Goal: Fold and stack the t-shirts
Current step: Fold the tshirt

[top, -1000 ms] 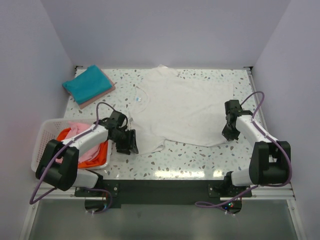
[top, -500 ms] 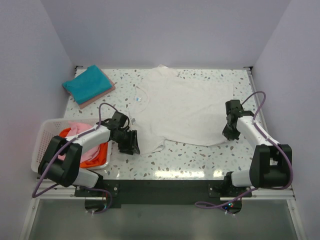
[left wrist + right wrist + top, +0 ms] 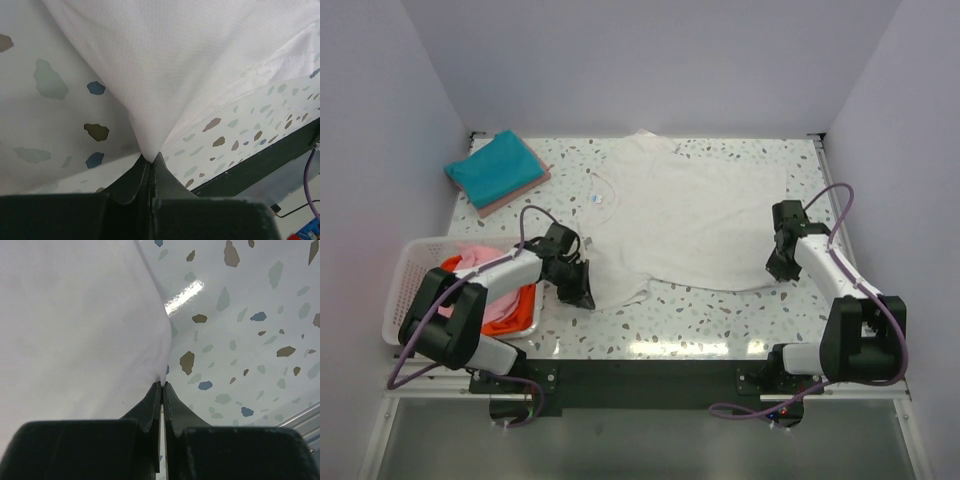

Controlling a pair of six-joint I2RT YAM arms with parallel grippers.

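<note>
Thin, limp and light, the white shirt (image 3: pixel 685 215) lay spread between the hands. The left hand (image 3: pixel 582 292) and right hand (image 3: pixel 776 268) each clenched a near corner, good holds for lifting it.

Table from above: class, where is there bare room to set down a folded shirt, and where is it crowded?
Bare: the front strip of table between the white shirt and the near edge. Crowded: the left side, with basket and folded stack.
</note>
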